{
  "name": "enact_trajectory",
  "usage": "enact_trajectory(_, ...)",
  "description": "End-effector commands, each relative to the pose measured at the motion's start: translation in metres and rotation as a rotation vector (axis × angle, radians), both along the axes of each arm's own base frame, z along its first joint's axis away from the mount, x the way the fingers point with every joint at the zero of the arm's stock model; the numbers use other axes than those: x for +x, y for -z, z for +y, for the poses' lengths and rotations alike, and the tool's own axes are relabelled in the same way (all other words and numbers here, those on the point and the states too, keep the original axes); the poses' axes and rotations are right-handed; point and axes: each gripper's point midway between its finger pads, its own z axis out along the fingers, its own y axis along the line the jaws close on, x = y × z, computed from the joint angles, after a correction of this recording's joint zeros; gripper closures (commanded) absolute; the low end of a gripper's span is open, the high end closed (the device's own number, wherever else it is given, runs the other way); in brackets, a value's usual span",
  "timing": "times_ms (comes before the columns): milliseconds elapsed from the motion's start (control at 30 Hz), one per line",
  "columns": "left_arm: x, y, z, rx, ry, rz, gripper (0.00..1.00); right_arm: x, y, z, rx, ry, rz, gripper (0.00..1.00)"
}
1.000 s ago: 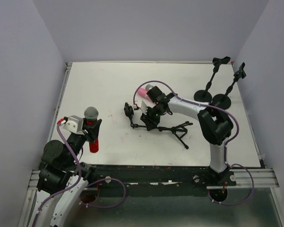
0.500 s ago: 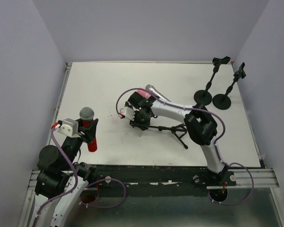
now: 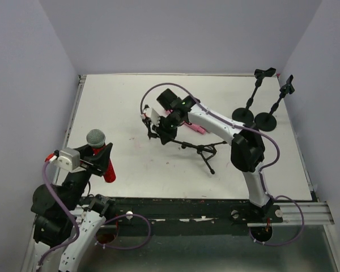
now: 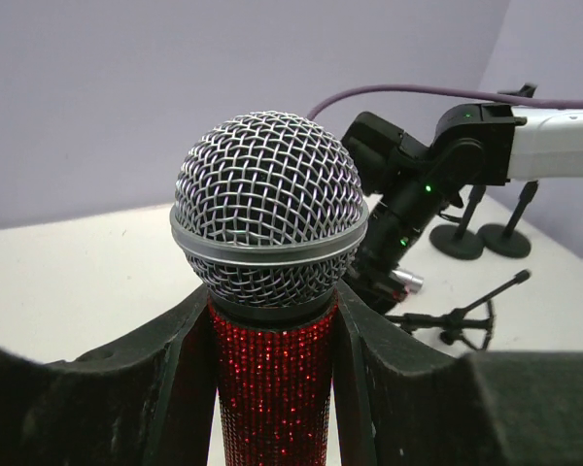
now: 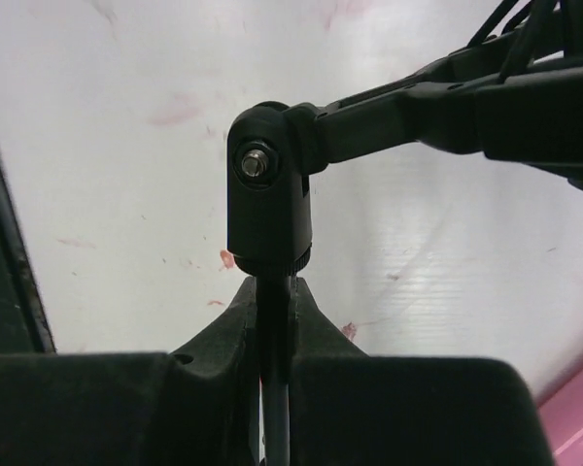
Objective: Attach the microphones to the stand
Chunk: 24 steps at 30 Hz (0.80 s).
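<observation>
So right now it looks like the prep step before any actual attaching: the left pincer (image 4: pixel 272 330) is pinching the red microphone (image 4: pixel 269 209) by its glittery body, holding it upright with the mesh head on top, above the near-left corner of the table (image 3: pixel 113 102). The right pincer (image 5: pixel 272 291) is pressed together on a thin rod of the tripod stand (image 3: pixel 201 149), just below its swivel joint. That stand looks tipped over mid-table, with the pink microphone (image 3: pixel 198 130) lying just beside it. Two upright stands (image 3: pixel 242 115) sit at the far right, both with nothing in their clips. My guess is the next move needs the stand set on its legs, or at least held steady, with its clip facing the left arm. Then the red mic has to travel over, since they're well apart.
</observation>
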Motion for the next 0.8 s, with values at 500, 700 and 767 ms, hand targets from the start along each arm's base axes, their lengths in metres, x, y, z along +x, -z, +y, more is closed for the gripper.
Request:
enact_trajectory(500,-0.036,-0.090,-0.003,-0.253,0.105,-0.122,1.00,-0.028,-0.268,0.093,1.004,-0.445,0.037,1.00)
enact_trajectory(700,-0.026,-0.100,-0.011,-0.266,0.129,-0.112,1.00,-0.036,-0.259,0.091,1.016,-0.508,0.050,0.99)
enact_trajectory(767,-0.024,-0.101,-0.014,-0.264,0.139,-0.108,1.00,-0.041,-0.250,0.087,1.008,-0.530,0.063,1.00)
